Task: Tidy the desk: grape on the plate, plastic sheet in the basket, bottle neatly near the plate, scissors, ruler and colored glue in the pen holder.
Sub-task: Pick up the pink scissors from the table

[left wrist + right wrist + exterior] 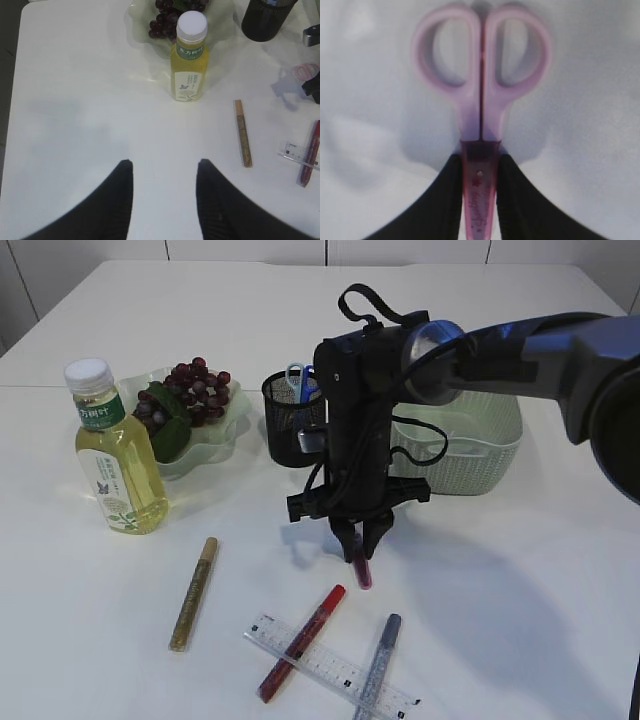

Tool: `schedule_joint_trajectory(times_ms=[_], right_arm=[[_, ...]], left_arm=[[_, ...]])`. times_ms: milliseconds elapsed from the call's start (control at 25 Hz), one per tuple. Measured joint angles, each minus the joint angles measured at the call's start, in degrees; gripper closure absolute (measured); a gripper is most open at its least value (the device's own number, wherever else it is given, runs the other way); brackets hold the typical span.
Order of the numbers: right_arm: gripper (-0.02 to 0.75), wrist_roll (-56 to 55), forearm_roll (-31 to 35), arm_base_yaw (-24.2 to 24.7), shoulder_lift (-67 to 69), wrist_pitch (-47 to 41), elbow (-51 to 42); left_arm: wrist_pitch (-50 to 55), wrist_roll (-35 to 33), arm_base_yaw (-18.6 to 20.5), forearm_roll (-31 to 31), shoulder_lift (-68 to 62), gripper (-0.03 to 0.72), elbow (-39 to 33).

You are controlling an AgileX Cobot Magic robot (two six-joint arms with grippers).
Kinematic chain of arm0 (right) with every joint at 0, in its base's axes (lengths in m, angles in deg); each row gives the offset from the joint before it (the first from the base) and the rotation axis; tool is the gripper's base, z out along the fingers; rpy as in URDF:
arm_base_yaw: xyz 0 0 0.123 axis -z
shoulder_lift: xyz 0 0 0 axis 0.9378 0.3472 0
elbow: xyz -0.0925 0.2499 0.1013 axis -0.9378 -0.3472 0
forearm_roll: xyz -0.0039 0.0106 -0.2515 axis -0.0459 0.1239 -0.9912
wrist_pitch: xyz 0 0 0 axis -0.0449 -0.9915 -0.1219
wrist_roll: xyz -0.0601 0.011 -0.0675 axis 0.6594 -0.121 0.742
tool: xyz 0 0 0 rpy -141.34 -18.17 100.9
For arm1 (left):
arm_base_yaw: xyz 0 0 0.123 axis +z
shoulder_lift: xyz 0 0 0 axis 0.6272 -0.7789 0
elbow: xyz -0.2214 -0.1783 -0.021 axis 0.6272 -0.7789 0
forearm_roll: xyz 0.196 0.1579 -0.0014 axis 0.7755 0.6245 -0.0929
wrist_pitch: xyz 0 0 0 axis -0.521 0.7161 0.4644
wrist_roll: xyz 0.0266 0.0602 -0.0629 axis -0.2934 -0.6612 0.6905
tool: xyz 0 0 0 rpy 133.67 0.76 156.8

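White tabletop (520, 570) carries one bottle (112, 450) standing upright beside one plate (222, 435) that holds one bunch of grapes (195, 388), one black mesh pen holder (283, 425) with a blue-handled pair of scissors (298, 378) inside, and one pale green basket (480, 455). Three glue pens lie flat in front: a gold one (193, 593), a red one (301, 642) and a grey one (377, 665), the last two crossing one clear ruler (330, 667) that runs left to right.

A second, pink pair of scissors (481, 95) is pinched at its sheathed blade by the right claw (360, 540), long axis near level over the tabletop, handles pointing to the back.

The left claw (164, 170) hangs parted, holding nothing, well short of the bottle.
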Motion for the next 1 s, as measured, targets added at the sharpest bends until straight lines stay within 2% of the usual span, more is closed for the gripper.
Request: schedule_joint_trajectory(times_ms=[1000], right_arm=[[0.558, 6.0, 1.7, 0.0, -1.7, 0.0, 0.0]], left_arm=[[0.0, 0.0, 0.0, -0.3, 0.0, 0.388, 0.0]])
